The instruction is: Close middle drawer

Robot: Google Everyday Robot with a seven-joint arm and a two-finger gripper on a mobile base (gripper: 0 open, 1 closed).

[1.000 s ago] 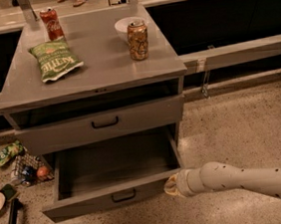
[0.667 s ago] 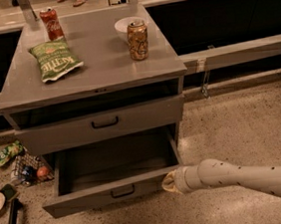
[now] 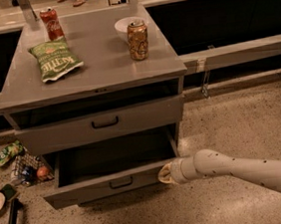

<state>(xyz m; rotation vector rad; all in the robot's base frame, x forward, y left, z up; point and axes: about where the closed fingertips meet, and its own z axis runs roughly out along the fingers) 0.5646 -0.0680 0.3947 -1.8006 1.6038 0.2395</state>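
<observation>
The middle drawer [image 3: 88,189] is the pulled-out one below the taller-fronted top drawer [image 3: 131,119]. It has a flat grey front, a small black bar handle [image 3: 121,182] and a wide shallow grey tray, and it stands well out from the cabinet. My gripper [image 3: 166,174], at the tip of the white arm [image 3: 236,166] that comes in from the right, is against the right end of this drawer's front. The lowest drawer is hidden under the open one.
On the cabinet top [image 3: 100,63] stand a gold can [image 3: 137,39], a red can [image 3: 51,23], a white bowl [image 3: 124,24] and a green chip bag [image 3: 55,59]. Litter [image 3: 21,164] lies on the floor at the left. A low rail [image 3: 239,51] runs behind at the right.
My gripper has moved a little left and toward the cabinet. The middle drawer's front has slid slightly inward with it.
</observation>
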